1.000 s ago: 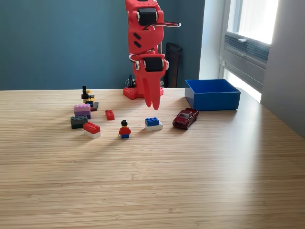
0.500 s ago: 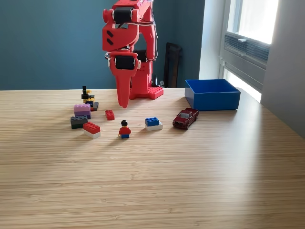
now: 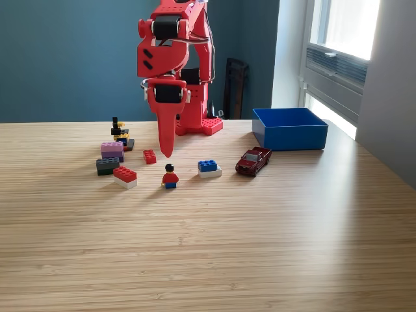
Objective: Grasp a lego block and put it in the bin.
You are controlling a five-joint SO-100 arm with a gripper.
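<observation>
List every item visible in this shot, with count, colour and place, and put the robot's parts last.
small red lego block: 1, red, beside the gripper tip on the exterior view's left
red-on-white lego block: 1, red over white, front of the left cluster
grey block: 1, dark grey, left cluster
pink-purple block: 1, pink over purple, behind the grey one
dark figure: 1, black and yellow, back of the cluster
minifigure: 1, red torso, standing centre
blue-on-white block: 1, blue over white, right of the minifigure
toy car: 1, dark red, near the bin
bin: 1, blue, right rear
table: 1, light wood
gripper: 1, red, pointing down, jaws look closed, holding nothing
</observation>
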